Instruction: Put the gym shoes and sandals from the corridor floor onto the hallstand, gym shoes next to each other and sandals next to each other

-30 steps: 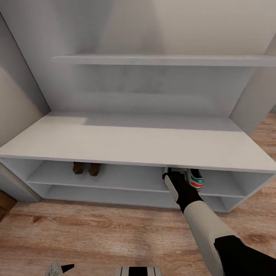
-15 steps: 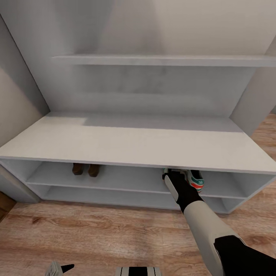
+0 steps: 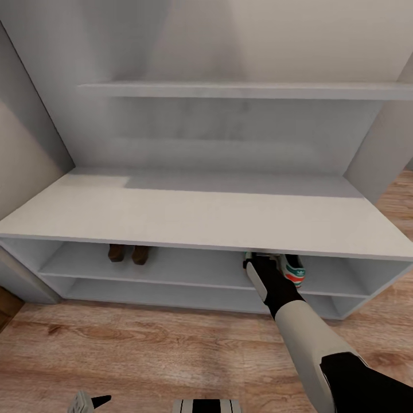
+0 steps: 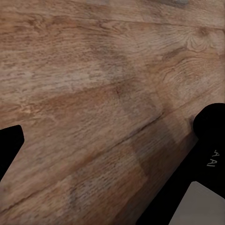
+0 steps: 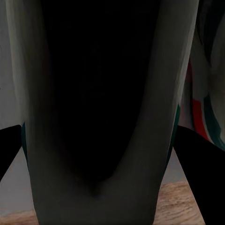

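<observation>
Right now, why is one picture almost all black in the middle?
In the right wrist view, a gym shoe sits right against the camera, so its dark opening swallows the light and looks blurry. In the head view, the hallstand is evenly lit, with soft shade under its bench top. In the left wrist view, the floor looks slightly soft.

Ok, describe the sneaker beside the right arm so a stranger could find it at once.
Start at the wide grey hallstand and look under its bench top at the upper open shelf. Near that shelf's right end, just right of the robot's right arm, sits the gym shoe. Its white, green and red-orange colouring separates it from the two brown sandals further left.
</observation>
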Controlling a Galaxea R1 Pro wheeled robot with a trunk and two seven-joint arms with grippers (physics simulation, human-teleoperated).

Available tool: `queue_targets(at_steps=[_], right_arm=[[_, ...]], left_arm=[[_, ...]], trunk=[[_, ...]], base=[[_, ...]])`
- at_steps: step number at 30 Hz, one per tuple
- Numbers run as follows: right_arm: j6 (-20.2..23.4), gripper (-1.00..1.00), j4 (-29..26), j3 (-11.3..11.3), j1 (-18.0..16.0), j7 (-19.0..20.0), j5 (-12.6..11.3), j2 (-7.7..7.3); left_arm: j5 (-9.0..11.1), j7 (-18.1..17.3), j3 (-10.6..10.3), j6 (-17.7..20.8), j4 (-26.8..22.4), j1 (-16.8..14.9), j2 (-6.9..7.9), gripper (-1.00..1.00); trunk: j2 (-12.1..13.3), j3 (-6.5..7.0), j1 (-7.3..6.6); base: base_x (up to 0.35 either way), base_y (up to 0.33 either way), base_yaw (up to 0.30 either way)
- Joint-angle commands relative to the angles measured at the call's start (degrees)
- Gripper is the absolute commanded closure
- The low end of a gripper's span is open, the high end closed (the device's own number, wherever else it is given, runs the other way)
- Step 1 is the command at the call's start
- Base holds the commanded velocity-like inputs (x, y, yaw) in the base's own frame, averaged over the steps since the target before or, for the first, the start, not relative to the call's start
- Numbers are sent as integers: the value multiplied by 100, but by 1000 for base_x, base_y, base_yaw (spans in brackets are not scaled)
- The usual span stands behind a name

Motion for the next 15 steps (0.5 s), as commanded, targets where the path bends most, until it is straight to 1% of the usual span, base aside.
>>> queue_targets(at_steps=[1,4,15], right_arm=[[18,-100,-6,28,-3,-56,-59,-6],[18,-100,-6,28,-3,-56,-61,-31],[18,-100,-6,28,-3,-56,-61,-39]], left_arm=[[1,-17,10,-33,4,-2,0,-100],[1,-17,10,-33,4,-2,0,-100],[1,-17,10,-33,4,-3,0,-100]], trunk=[[-2,-5,-1],[-2,-5,-1],[-2,-5,-1]], base=[[0,0,0],[0,0,0],[0,0,0]])
